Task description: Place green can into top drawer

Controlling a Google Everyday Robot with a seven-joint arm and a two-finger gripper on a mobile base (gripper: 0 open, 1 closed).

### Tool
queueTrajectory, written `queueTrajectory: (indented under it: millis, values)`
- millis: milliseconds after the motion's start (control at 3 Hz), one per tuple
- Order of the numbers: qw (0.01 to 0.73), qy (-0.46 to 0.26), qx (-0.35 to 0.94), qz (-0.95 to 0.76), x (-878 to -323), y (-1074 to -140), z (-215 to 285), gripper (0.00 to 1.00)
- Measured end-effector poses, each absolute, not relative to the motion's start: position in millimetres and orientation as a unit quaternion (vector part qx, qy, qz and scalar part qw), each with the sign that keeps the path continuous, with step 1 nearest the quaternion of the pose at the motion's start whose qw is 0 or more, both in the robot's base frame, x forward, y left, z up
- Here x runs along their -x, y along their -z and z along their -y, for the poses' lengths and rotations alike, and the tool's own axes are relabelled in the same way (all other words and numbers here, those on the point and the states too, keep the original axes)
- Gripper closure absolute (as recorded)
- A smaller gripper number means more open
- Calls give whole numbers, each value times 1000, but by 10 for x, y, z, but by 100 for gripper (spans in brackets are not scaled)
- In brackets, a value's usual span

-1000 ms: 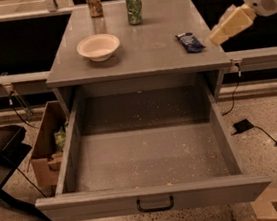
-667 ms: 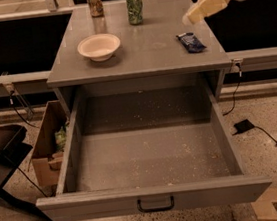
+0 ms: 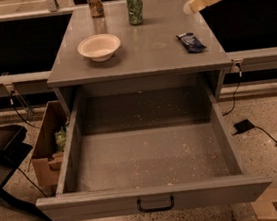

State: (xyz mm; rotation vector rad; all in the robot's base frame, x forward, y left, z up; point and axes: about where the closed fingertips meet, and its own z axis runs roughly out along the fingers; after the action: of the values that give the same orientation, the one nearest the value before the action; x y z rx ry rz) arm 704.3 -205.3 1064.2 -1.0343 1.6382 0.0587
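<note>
— Grey cabinet top (image 3: 147, 56) on my screen, with the drawer (image 3: 148, 151) under it pulled fully out and nothing lying inside. What do you need?

— What has changed in the last second?

— Only the arm. My gripper (image 3: 191, 6) was lower down off the right edge, level with the blue packet (image 3: 191, 42). I have swung it up and inward since then, and it now hangs over the back right corner of the top. Nothing else has moved.

— And the green can?

— The green can (image 3: 135, 8) stands upright at the back of the top, near the middle, with the brown can (image 3: 95, 1) to its left and the bowl (image 3: 99, 47) in front of them. It is well apart from the gripper, so I judge I am only in the approach and the pick is not yet begun.

— Gripper state?

— It holds nothing and touches nothing that I can see. Whether it is open or closed I cannot tell from this angle. It points toward the can's side of the top, which suits a reach across; I would mind the packet below on the way.
</note>
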Motion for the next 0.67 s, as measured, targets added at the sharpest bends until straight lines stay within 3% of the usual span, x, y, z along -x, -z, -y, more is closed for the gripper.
queueTrajectory:
  millis: [667]
  values:
    - [585,-53,368,-721,-7734,-10225,1638,0]
